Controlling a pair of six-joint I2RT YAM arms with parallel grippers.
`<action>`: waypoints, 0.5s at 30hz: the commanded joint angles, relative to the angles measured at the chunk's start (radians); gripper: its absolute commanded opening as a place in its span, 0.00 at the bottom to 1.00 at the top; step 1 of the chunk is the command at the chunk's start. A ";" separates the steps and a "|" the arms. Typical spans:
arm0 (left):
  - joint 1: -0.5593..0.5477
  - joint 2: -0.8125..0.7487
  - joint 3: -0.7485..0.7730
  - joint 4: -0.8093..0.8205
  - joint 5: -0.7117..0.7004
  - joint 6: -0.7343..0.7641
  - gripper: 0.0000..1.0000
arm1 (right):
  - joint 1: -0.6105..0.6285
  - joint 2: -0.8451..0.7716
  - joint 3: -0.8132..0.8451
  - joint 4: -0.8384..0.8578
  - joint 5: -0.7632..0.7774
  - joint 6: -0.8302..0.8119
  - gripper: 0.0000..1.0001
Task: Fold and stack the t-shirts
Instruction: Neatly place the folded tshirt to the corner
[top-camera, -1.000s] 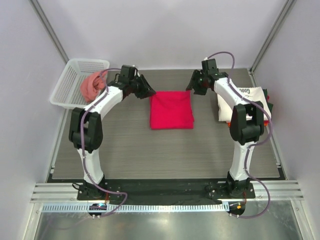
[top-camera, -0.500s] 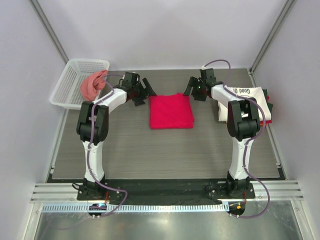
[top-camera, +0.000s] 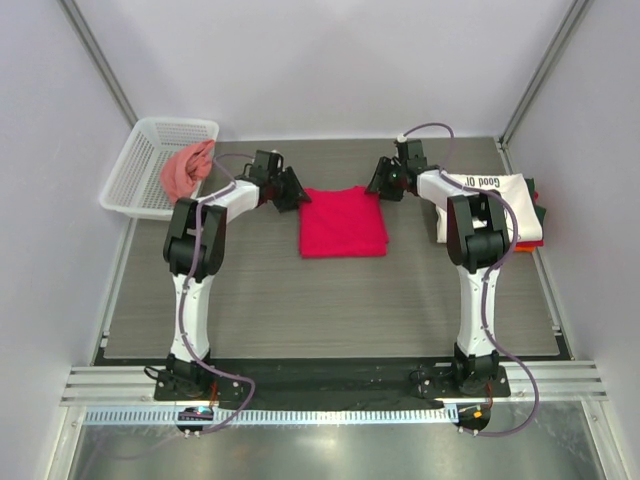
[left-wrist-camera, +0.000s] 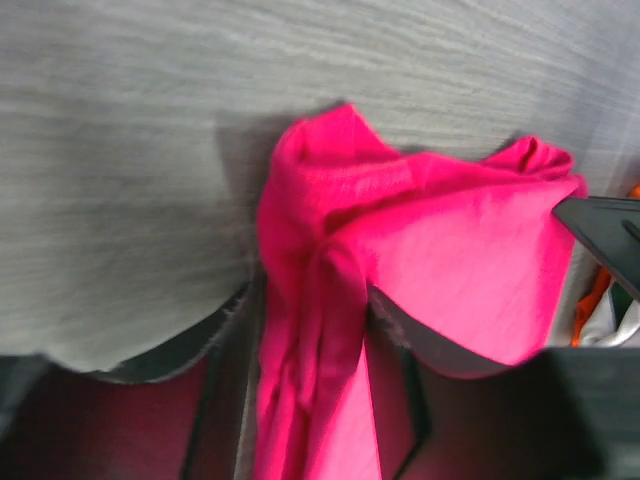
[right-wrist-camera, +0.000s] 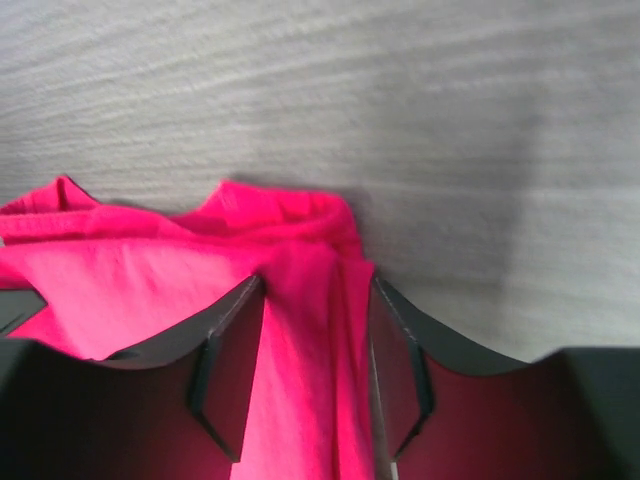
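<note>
Crimson t-shirt (top-camera: 343, 222) lies folded mid-worktop (top-camera: 250, 290). I see left hand (left-wrist-camera: 308, 300) closing around its far-left corner and right hand (right-wrist-camera: 315, 290) closing around its far-right corner, cloth bunched between each hand's fingers.

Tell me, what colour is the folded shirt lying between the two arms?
The folded t-shirt is plain crimson-red with no print, seen best in the top external view.

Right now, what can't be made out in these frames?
- Top view: the right arm crosses the white black-printed cloth t-shirt; its lettering is too small, the shirts beneath uncountable.
- Wrist views: the folded crimson-red cloth t-shirt fills the gap between left fingers and right fingers; whether they clamp is unclear.
- Top view: salmon cloth bunched in the white plastic basket; garment type unclear.
</note>
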 joint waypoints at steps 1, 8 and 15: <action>0.000 0.049 0.060 0.015 0.027 0.008 0.45 | 0.010 0.067 0.047 -0.024 -0.013 0.000 0.51; 0.008 0.102 0.118 -0.005 -0.017 0.011 0.36 | 0.035 0.081 0.072 -0.038 0.028 0.000 0.40; 0.008 0.158 0.190 -0.010 0.006 0.005 0.02 | 0.043 0.083 0.093 -0.049 0.071 0.009 0.16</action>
